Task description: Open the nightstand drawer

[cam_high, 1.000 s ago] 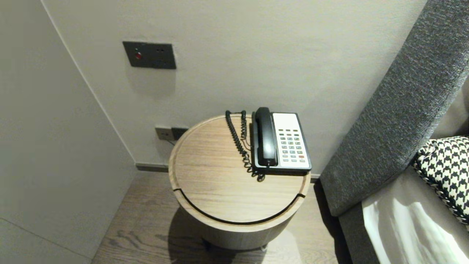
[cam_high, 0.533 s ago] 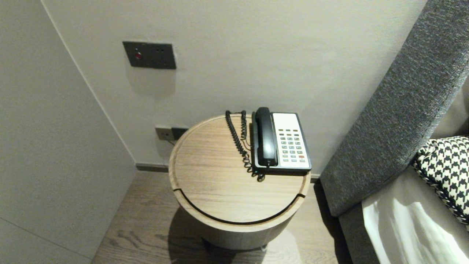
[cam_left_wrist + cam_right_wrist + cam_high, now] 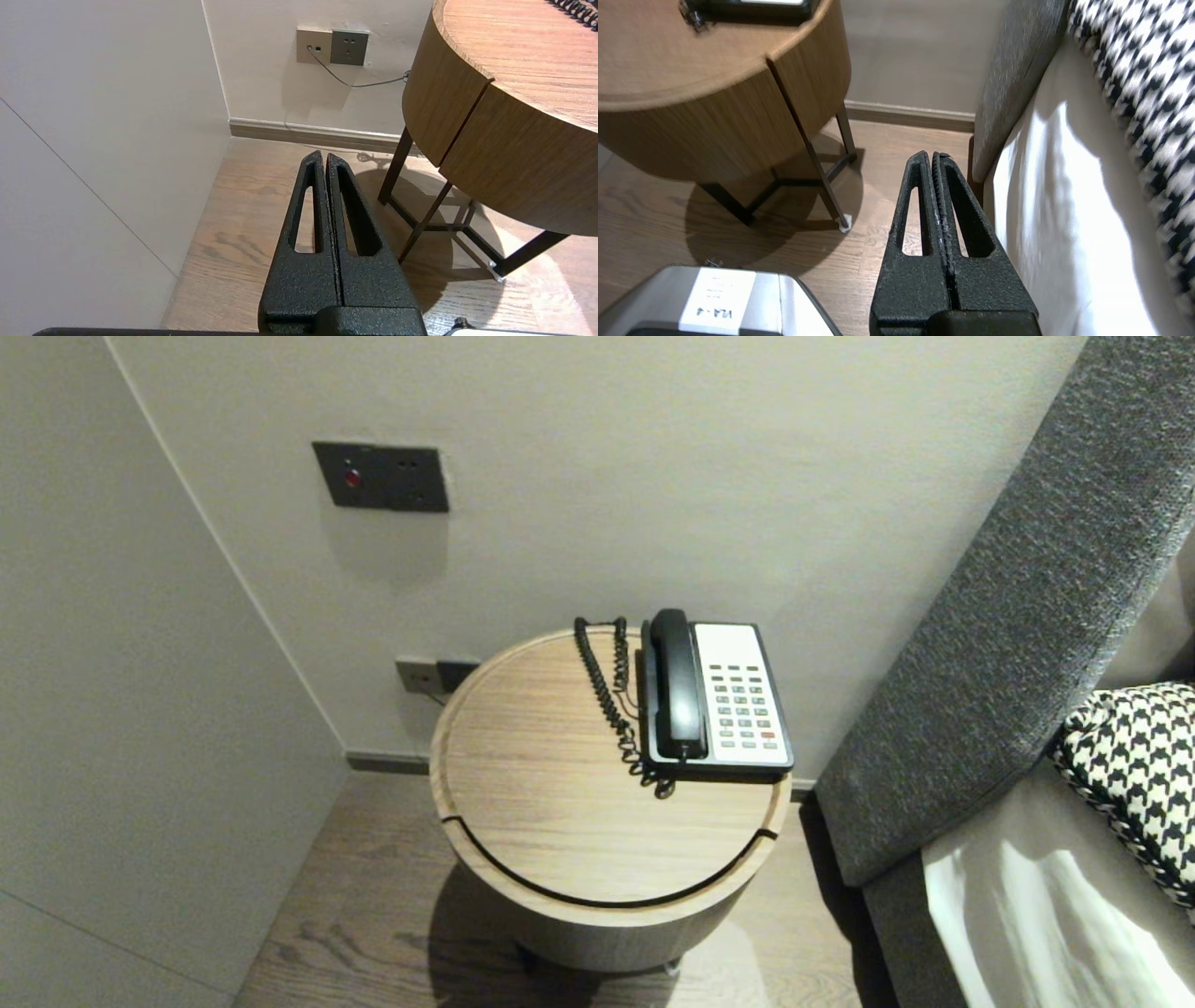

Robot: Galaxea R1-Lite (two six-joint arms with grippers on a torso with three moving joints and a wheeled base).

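The right gripper [image 3: 934,156] is hanging low over the floor [image 3: 878,140], its fingers pressed together and holding nothing, between the round table [image 3: 714,126] and the bed [image 3: 1045,210]. The left gripper [image 3: 323,156] is idling on the table's other side, also closed and empty. At the tabletop's far edge a telephone [image 3: 742,700] is sitting with its black handset [image 3: 677,686] resting on it. The handset is looking light, rigid and smooth, best taken across its narrow middle. Its coiled cord [image 3: 611,709] is likely to tug back.

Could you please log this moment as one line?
left gripper: shut, beside table | right gripper: shut, between table and bed | phone: handset cradled, on table
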